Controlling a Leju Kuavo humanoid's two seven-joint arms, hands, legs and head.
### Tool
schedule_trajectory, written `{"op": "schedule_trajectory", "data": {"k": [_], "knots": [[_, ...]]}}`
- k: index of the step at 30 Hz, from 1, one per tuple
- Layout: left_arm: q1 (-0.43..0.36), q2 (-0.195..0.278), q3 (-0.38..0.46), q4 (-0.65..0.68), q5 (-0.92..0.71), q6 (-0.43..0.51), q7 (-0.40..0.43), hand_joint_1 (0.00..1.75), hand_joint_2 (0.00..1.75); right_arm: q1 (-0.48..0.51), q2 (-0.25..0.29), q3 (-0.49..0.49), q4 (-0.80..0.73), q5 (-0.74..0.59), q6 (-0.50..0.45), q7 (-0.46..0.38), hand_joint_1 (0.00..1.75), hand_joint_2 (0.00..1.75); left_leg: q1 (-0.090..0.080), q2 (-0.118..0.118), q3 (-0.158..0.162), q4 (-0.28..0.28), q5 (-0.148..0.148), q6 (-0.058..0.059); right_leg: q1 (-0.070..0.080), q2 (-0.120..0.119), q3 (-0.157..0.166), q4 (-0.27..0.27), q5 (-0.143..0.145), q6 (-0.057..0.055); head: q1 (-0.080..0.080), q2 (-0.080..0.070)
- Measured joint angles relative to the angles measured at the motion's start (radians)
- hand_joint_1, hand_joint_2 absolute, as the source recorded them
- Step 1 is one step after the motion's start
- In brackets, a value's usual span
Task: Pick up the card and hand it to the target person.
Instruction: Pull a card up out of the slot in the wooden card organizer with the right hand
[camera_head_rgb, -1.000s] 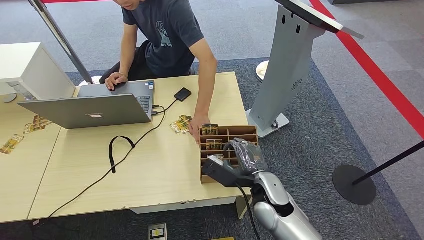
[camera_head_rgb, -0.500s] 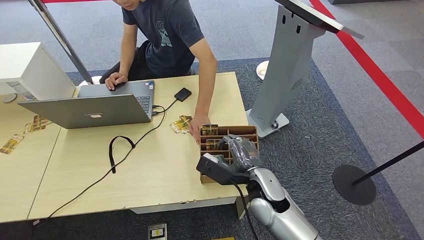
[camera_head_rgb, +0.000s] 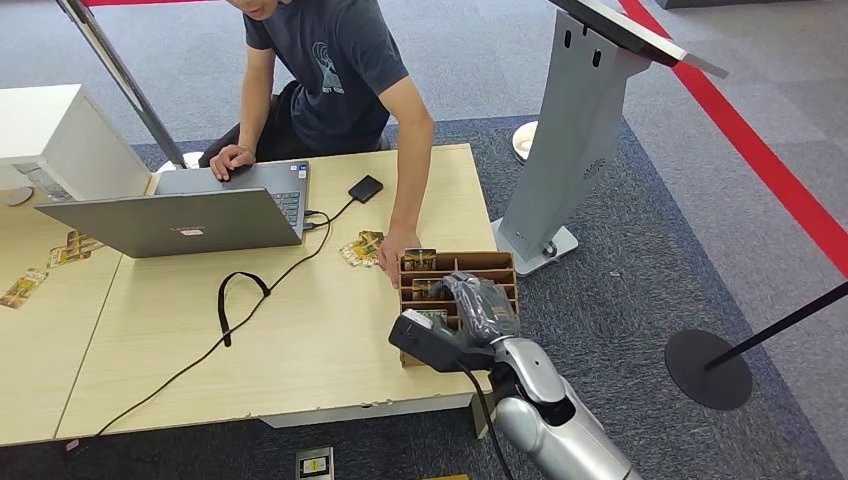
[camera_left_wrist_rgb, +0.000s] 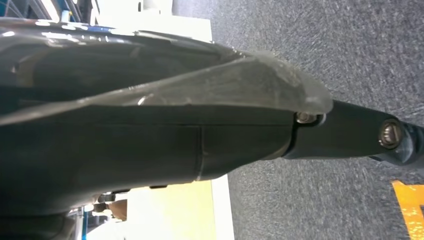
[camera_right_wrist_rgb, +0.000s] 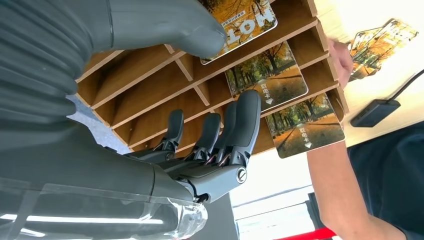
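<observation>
As the right hand (camera_head_rgb: 480, 305) is shifting leftward across the wooden card rack (camera_head_rgb: 505, 262) from a second ago, its fingers (camera_right_wrist_rgb: 240, 125) are hanging apart and empty over the compartments. Cards (camera_right_wrist_rgb: 265, 75) are lying in their slots, the thumb just beside the nearest one (camera_right_wrist_rgb: 245, 22); grasping is judged not yet begun. A person's hand (camera_head_rgb: 392, 244) is resting against the rack on the worktop (camera_head_rgb: 300, 330).
</observation>
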Motion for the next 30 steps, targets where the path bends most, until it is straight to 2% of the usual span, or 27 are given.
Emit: {"op": "schedule_trajectory", "data": {"k": [30], "knots": [[-0.001,0.001,0.001,0.002,-0.002,-0.001,0.006,0.00,0.00,-0.016,0.013,0.015,0.090,-0.005,0.003,0.009,0.89,1.75,0.000,0.000,0.000,0.000,0.000,0.000,0.000,0.000,0.000,0.000,0.000,0.000,0.000,0.000]]}}
